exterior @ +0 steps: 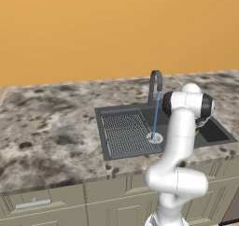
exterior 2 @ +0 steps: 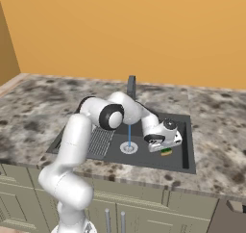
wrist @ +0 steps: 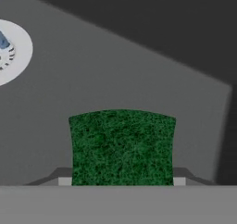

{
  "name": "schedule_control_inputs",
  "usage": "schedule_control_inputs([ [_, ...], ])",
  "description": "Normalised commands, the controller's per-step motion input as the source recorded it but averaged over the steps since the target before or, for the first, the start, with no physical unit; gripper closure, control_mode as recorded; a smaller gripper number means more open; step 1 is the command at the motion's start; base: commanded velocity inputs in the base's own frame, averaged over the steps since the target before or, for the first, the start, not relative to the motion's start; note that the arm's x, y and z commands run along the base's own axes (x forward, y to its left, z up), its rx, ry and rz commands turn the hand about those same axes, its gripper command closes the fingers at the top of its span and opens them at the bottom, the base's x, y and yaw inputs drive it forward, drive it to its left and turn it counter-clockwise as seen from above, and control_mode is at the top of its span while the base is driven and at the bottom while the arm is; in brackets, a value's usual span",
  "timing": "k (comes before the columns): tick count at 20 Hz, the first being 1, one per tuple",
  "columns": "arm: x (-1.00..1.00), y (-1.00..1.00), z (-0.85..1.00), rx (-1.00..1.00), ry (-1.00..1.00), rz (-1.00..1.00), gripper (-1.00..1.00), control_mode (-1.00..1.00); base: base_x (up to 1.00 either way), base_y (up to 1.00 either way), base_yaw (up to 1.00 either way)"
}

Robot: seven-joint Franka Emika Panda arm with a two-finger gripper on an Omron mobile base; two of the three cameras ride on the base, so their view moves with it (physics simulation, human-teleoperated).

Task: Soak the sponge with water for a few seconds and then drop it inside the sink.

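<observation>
The arm (exterior: pixel 179 141) consists of glossy white, rounded tubular links connected by bulbous white joint housings. Dark, near-black rings and end caps mark the joints; one black-banded cylindrical joint housing (exterior: pixel 187 103) has a white dome on top. A second dark round cap (exterior 2: pixel 111 117) closes a joint housing in the right base view. The wrist section is white with a dark circular detail, and the hand (exterior 2: pixel 162 138) is a white block with dark underside parts.

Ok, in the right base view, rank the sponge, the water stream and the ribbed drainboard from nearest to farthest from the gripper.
1. sponge: held in the gripper, over the basin.
2. water: pouring onto the drain, to its left.
3. drainboard: farthest left, behind the arm.
</observation>
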Motion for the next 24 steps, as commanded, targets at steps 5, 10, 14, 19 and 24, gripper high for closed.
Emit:
schedule_control_inputs([
  [5, 0.09, 0.0, -0.18, 0.0, 0.0, 0.0, 1.0, -1.0, 0.0, 0.0, 0.0],
  [10, 0.0, 0.0, -0.22, 0.0, 0.0, 0.0, 1.0, -1.0, 0.0, 0.0, 0.0],
  [14, 0.0, 0.0, -0.2, 0.0, 0.0, 0.0, 1.0, -1.0, 0.0, 0.0, 0.0],
  [19, 0.0, 0.0, -0.18, 0.0, 0.0, 0.0, 1.0, -1.0, 0.0, 0.0, 0.0],
  [24, 0.0, 0.0, -0.13, 0.0, 0.0, 0.0, 1.0, -1.0, 0.0, 0.0, 0.0],
])
